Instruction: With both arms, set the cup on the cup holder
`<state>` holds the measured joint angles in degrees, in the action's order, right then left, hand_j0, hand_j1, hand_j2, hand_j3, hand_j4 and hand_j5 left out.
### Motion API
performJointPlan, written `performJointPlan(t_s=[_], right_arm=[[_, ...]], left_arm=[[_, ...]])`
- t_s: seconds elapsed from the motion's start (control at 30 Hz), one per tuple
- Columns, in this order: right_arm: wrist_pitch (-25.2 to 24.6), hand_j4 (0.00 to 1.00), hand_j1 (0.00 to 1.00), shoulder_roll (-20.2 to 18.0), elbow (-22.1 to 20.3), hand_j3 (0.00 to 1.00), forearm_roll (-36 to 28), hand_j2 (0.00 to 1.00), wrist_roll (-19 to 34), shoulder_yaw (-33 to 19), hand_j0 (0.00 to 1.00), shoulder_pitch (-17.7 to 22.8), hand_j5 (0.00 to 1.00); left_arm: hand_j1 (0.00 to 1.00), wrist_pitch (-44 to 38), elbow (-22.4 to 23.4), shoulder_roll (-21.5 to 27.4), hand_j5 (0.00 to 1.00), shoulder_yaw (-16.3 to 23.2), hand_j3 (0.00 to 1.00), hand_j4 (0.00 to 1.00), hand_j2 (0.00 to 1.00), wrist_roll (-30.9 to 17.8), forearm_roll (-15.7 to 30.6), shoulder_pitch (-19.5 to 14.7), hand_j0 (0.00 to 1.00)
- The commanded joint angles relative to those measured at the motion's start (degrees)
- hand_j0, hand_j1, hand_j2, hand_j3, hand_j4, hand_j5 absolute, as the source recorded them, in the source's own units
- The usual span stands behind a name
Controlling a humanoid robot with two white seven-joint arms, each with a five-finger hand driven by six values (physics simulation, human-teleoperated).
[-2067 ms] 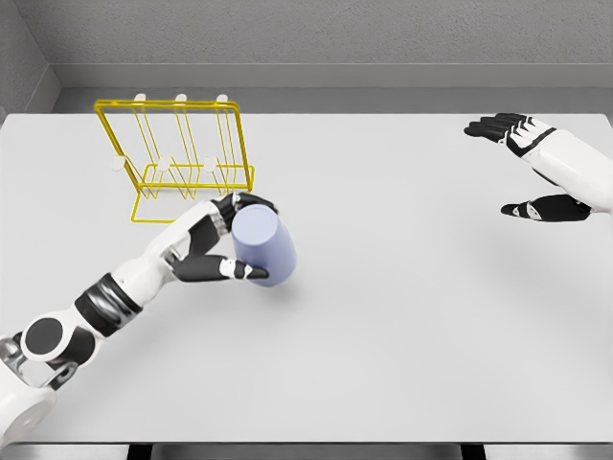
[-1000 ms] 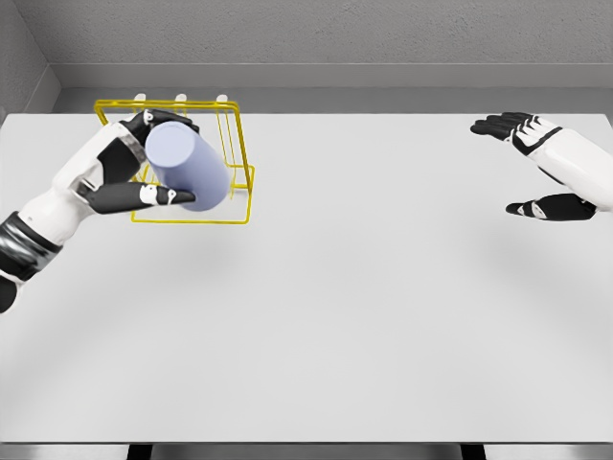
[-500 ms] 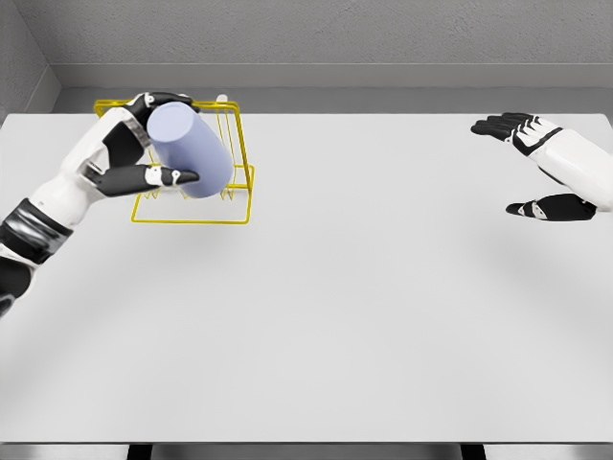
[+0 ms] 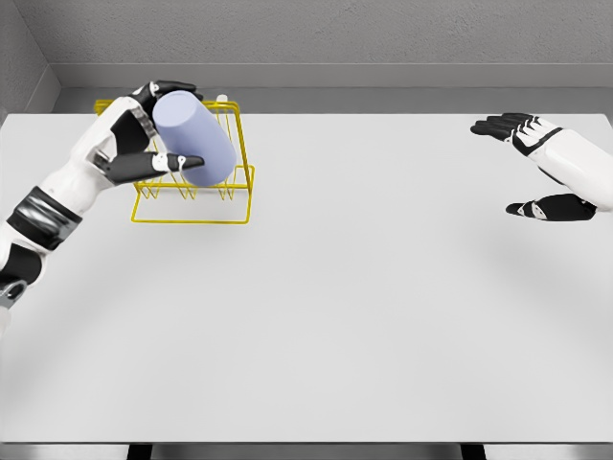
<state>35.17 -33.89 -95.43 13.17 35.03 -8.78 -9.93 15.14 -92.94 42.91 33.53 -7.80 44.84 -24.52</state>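
Note:
A pale lavender cup (image 4: pixel 194 140) is held tilted in the air over the yellow wire cup holder (image 4: pixel 239 196) at the table's far left. My left hand (image 4: pixel 153 129) is shut on the cup, thumb under its near side and fingers over its top. The cup hides most of the holder's white-tipped pegs; one peg tip (image 4: pixel 222 98) shows behind it. My right hand (image 4: pixel 532 165) hangs open at the far right, well away from the cup and holder, with nothing in it.
The white table (image 4: pixel 364 307) stretches wide in front of the holder. A grey wall runs along the table's back edge, just behind the holder.
My left hand has lifted the cup from the table in front of the holder and carried it up and back over the holder. The right hand has stayed in place.

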Motion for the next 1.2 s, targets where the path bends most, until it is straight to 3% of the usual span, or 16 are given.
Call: performJointPlan(t_s=[0.0,0.5,0.63,0.87,1.17], right_arm=[[-0.2,1.00,1.00,0.0,0.0,1.00,-0.4,1.00,0.0,0.0,1.00,0.0,1.00],[-0.2,1.00,1.00,0.0,0.0,1.00,-0.4,1.00,0.0,0.0,1.00,0.0,1.00],[-0.2,1.00,1.00,0.0,0.0,1.00,-0.4,1.00,0.0,0.0,1.00,0.0,1.00],[-0.2,1.00,1.00,0.0,0.1,1.00,-0.4,1.00,0.0,0.0,1.00,0.0,1.00],[-0.2,1.00,1.00,0.0,0.0,1.00,-0.4,1.00,0.0,0.0,1.00,0.0,1.00]], left_arm=[[0.64,0.0,0.6,-0.6,0.64,0.0,0.64,0.64,0.64,0.0,0.2,0.0,0.64],[0.66,-0.1,2.7,-1.6,0.66,0.6,0.66,0.66,0.66,-0.1,-0.1,-0.8,0.66],[0.84,-2.1,2.7,-1.6,0.84,0.8,0.84,0.84,0.84,-0.2,-0.3,-1.2,0.84],[0.84,-2.8,2.7,-2.3,0.84,0.9,0.84,0.84,0.84,-0.2,-0.4,-1.7,0.84],[0.77,-2.9,2.6,-2.9,0.77,0.9,0.77,0.77,0.77,-0.1,-0.5,-2.0,0.77]])
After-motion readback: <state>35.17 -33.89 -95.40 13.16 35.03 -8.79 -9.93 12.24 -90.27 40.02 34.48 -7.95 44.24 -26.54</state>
